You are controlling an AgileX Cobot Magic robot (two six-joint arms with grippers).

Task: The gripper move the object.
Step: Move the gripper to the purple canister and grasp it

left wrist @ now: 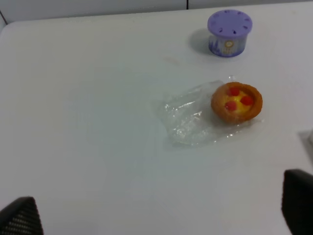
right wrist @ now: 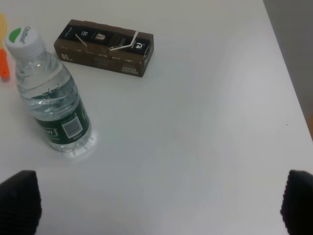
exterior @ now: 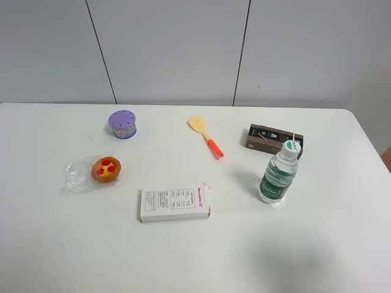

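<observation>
The small purple cylinder (exterior: 123, 124) with a ring of dots on its lid stands upright at the back left of the white table (exterior: 317, 244). It also shows in the left wrist view (left wrist: 229, 33), far from my left gripper (left wrist: 159, 211). Only the left gripper's two black fingertips (left wrist: 20, 216) show, wide apart with nothing between them. My right gripper (right wrist: 159, 203) is also open and empty, its fingertips (right wrist: 19, 200) wide apart over bare table near the water bottle (right wrist: 49, 95). Neither arm shows in the exterior high view.
An orange tart with red spots (exterior: 106, 169) sits on clear plastic wrap (exterior: 77, 174) left of centre. A white box (exterior: 175, 203) lies in front, a yellow spatula with an orange handle (exterior: 206, 137) at the back middle, and a brown box (exterior: 274, 139) and the water bottle (exterior: 280, 173) at right.
</observation>
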